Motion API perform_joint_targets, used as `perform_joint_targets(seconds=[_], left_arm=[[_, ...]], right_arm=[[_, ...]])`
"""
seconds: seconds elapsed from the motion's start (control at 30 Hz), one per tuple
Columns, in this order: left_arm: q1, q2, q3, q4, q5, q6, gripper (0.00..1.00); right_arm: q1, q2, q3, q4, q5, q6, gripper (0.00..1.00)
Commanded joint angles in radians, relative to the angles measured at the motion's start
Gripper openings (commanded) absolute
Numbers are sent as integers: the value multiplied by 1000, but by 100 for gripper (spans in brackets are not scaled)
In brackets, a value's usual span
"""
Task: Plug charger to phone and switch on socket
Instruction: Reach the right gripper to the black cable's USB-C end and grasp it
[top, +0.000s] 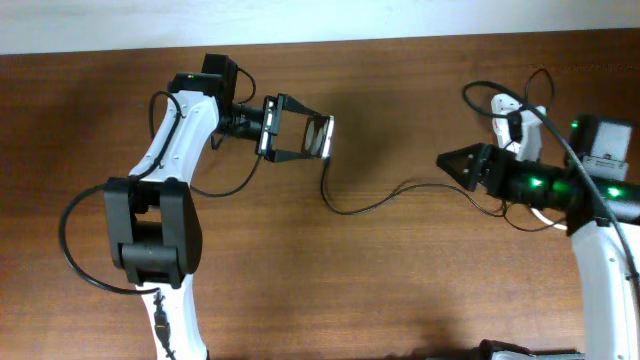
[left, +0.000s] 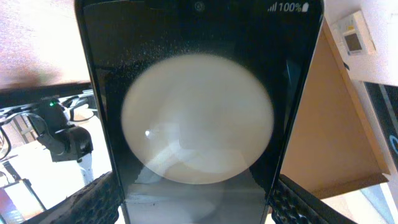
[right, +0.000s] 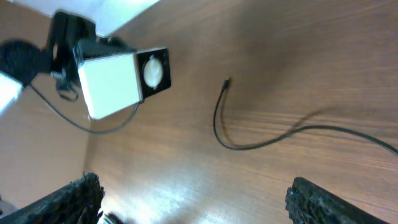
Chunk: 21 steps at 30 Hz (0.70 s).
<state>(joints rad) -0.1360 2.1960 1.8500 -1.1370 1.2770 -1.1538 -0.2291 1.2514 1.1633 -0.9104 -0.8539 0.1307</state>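
Observation:
My left gripper (top: 300, 135) is shut on the phone (top: 321, 135) and holds it off the table at the back centre. In the left wrist view the phone's glossy black face (left: 199, 118) fills the frame with a large pale round shape on its lit screen, clamped between both fingers. It also shows in the right wrist view (right: 152, 71). The charger's thin black cable (top: 350, 211) lies curved on the table, its connector tip (top: 325, 166) just below the phone and free; the cable (right: 249, 146) and tip (right: 227, 81) show in the right wrist view. My right gripper (top: 450, 162) is open and empty, right of the cable.
A white body (top: 508, 110), part hidden behind the right arm at the back right, is either the socket or the plug adapter; I cannot tell which. A white cord (top: 545, 215) shows below the right arm. The brown wooden table (top: 380, 290) spans the view.

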Motion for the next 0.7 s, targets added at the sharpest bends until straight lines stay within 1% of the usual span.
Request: perform_joint_targets(seconds=[0.0, 0.03, 0.07, 0.13, 0.2, 0.33, 0.4, 0.47, 0.5, 0.63, 0.67], left_arm=[[8, -3, 29, 0, -26, -43, 24], [8, -3, 29, 0, -27, -43, 24], [8, -3, 29, -1, -28, -43, 24], [8, -3, 29, 0, -28, -43, 23], [7, -3, 29, 7, -149, -67, 23], [7, -3, 29, 7, -360, -111, 22], [7, -3, 29, 7, -433, -116, 17], [7, -3, 29, 7, -491, -119, 14], [7, -3, 29, 7, -520, -119, 15], [7, -3, 29, 10, -527, -118, 16], [7, -3, 29, 10, -526, -118, 16]], right_arm=[[148, 2, 21, 30, 169, 71, 97], [196, 2, 21, 42, 204, 71, 96], [220, 2, 21, 49, 238, 103, 97], [222, 3, 21, 59, 241, 115, 96], [224, 19, 21, 80, 238, 115, 96], [248, 114, 21, 120, 204, 115, 95], [301, 165, 21, 166, 204, 121, 93], [357, 220, 21, 242, 208, 170, 91], [389, 251, 21, 291, 210, 197, 91], [499, 354, 21, 475, 222, 298, 89], [524, 374, 21, 516, 245, 345, 86]])
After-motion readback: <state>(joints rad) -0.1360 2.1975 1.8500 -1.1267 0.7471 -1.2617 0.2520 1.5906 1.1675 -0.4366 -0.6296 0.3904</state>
